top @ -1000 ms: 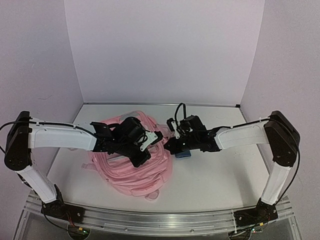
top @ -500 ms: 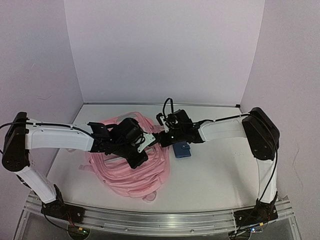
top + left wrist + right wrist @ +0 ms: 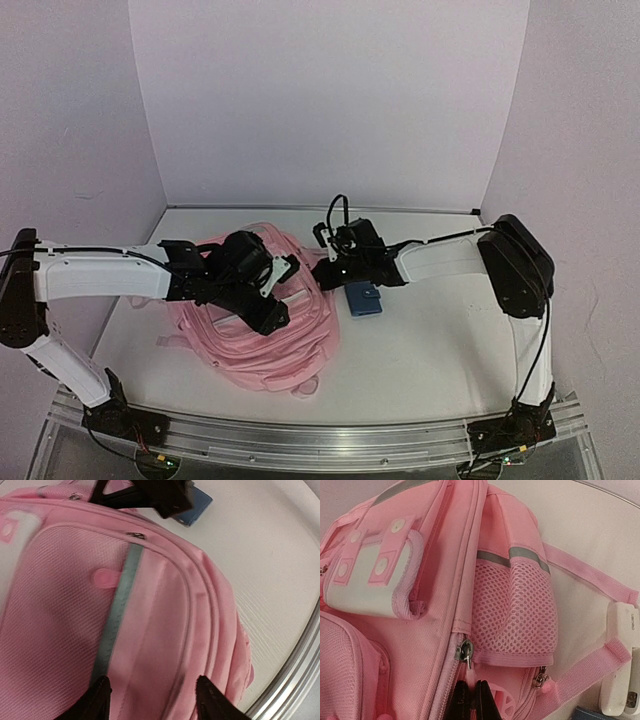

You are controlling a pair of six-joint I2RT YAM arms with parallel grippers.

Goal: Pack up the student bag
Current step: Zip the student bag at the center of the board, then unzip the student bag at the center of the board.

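Bag flat on desk, left of centre. Right jaws closed, seemingly on zip tab at bag's right edge; zip track straight ahead. Left jaws open above front.

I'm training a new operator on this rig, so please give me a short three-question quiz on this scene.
1. True or false: the left gripper is clamped on the student bag.
2. Which grips the zip pull? A) left gripper B) right gripper C) neither
3. Fill in: the blue case lies ___ the bag, on the table.
Key: 1 false, its jaws stand open; 2 B; 3 beside.
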